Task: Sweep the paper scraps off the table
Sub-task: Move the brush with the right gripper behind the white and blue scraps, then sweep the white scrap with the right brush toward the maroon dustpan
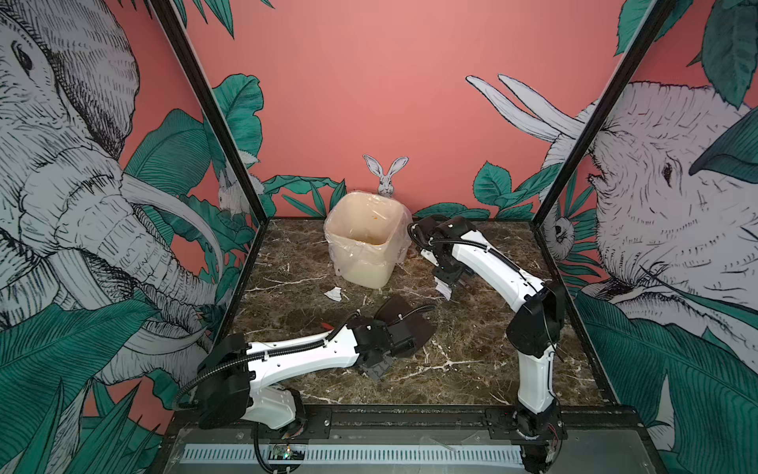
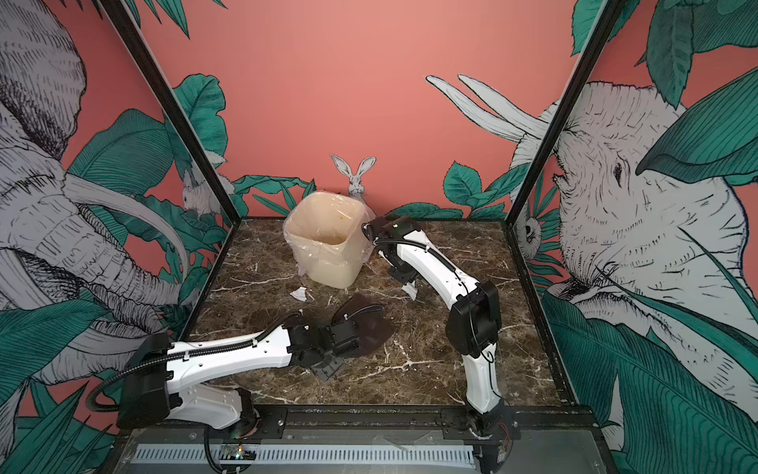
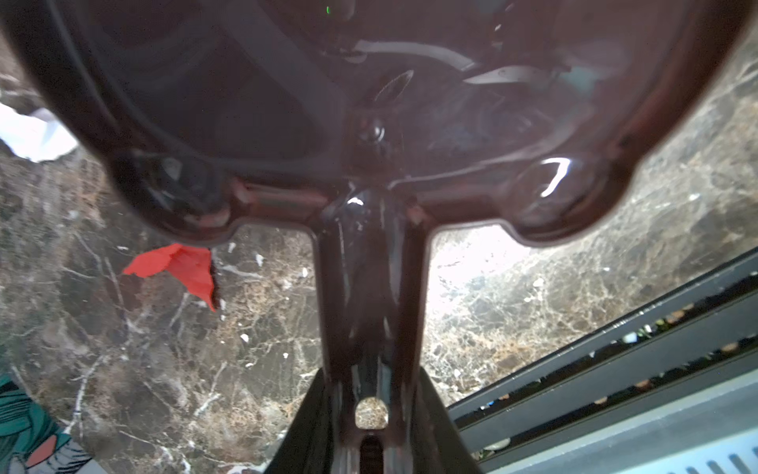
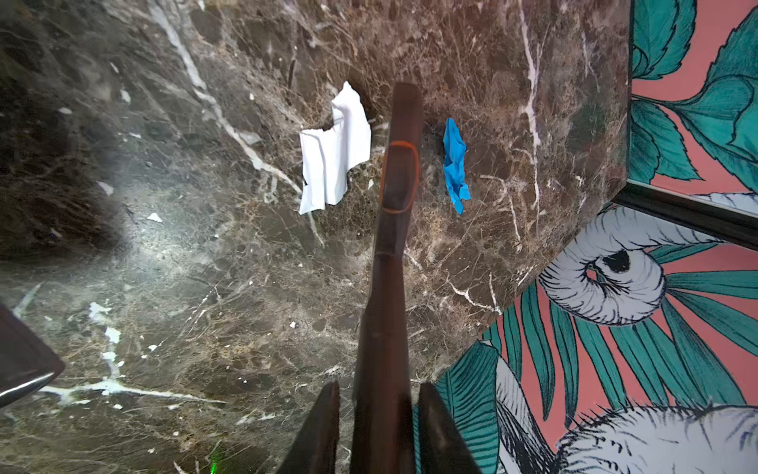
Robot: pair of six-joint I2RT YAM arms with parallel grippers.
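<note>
paper scraps [image 2: 298,294] lie scattered over the tabletop [image 1: 471,369]. the right fingers [image 4: 441,431] are closed on the handle of a dark brush [image 4: 400,172]. its far end sits between a white scrap [image 4: 334,152] and a blue scrap [image 4: 455,164], one close on each side, and both lie roughly along the brush's own length. the left fingers [image 3: 301,427] are clamped on the handle of a dustpan [image 1: 418,328], whose pan spreads away from them toward the right arm. so the right arm is much the nearer to this pair, and in both top views the pan lies near them, toward the front and left. a sideways stroke of the brush toward the pan looks like the move to come, and the blue scrap has the farther way to go. a red scrap [image 3: 180,266] lies by the pan's back edge, behind its mouth. a torn white piece [image 1: 333,294] sits near the bin [image 1: 369,271].
</note>
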